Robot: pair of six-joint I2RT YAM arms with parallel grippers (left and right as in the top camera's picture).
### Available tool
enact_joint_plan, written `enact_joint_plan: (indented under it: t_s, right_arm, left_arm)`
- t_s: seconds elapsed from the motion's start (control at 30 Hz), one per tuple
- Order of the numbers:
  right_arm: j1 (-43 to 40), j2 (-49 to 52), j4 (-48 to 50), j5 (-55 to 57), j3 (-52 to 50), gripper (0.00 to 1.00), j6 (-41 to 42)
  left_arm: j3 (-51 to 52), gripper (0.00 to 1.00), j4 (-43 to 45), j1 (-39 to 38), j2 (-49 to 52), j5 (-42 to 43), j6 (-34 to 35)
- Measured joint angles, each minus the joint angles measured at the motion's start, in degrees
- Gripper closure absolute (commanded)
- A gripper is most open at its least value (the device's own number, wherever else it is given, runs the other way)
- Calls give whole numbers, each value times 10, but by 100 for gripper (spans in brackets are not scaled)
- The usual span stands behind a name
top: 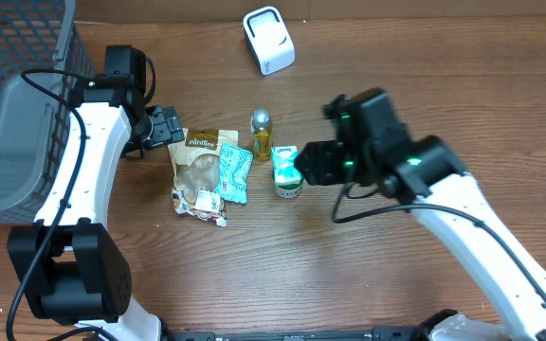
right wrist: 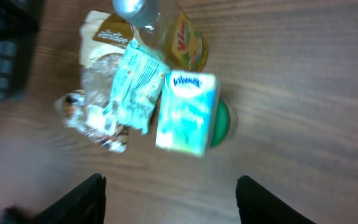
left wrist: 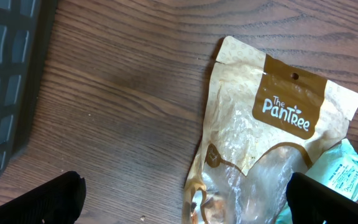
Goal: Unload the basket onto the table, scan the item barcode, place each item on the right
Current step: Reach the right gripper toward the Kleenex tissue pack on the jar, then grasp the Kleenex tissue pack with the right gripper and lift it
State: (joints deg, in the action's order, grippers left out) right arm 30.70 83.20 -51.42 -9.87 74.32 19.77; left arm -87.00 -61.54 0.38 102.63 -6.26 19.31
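The tissue pack (right wrist: pixel 186 112) lay just ahead of the right gripper (top: pixel 307 163), its long axis pointing between spread, empty jaws; the left gripper (top: pixel 174 128), also spread, sat farther off.

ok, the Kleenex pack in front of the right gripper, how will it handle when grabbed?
The Kleenex pack looks like soft wrapped tissue, so it is probably light and likely to squash in the right gripper. It seems to rest partly on a green round container, so a push may slide or tip it off.
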Motion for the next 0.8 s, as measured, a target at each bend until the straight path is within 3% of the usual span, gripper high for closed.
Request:
enact_joint_plan:
  t_s: [0.5, 0.8]
  right_arm:
    - [182, 155, 123, 296, 0, 52, 12]
    - [203, 191, 124, 365, 0, 54, 12]
  left_arm:
    - [0, 0, 0, 0, 0, 0, 0]
    - [0, 0, 0, 0, 0, 0, 0]
